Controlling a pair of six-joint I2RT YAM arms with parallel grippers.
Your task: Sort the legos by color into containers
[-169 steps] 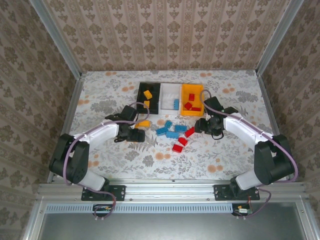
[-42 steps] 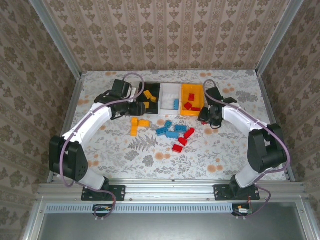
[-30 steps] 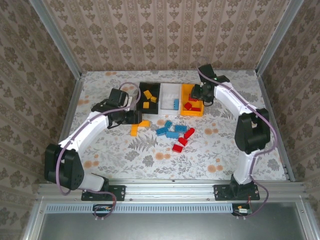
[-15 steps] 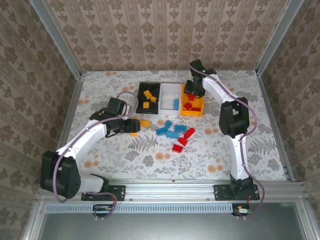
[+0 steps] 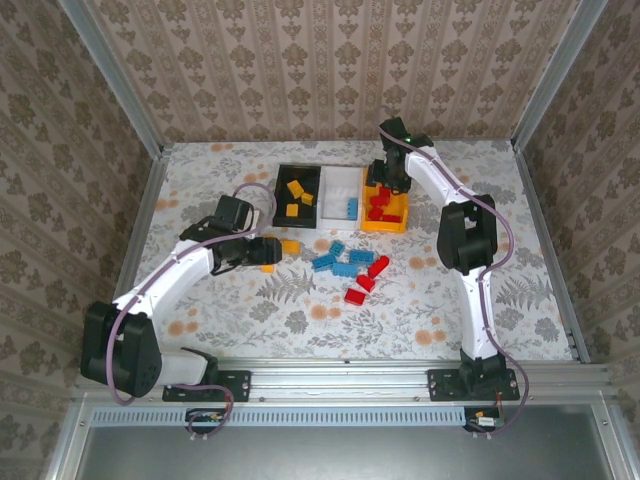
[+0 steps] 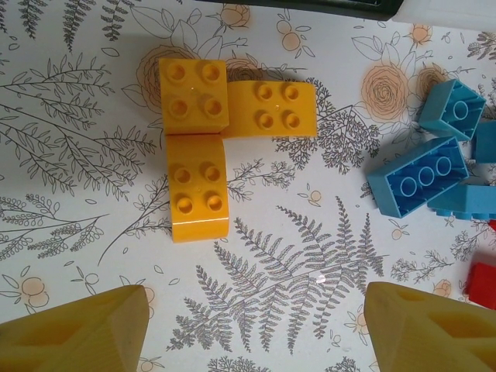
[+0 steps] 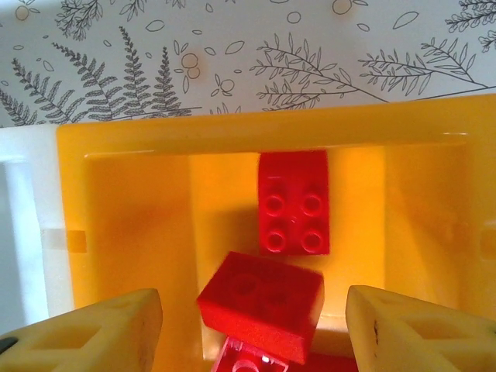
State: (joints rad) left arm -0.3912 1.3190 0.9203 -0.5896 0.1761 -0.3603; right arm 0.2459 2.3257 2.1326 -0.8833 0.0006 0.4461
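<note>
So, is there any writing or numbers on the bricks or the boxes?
None: no word, number or sign can be read.
The orange-yellow bricks, light blue bricks and red bricks show plain studs; any stamp is too small to tell.
The black bin, white bin and orange-yellow bin carry no label.
The tablecloth has only flowers and leaves.

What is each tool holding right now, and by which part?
Nothing is held. The left tool is open above the table, three orange-yellow bricks lying ahead of it. The right tool is open over the orange-yellow bin, red bricks loose inside.
</note>
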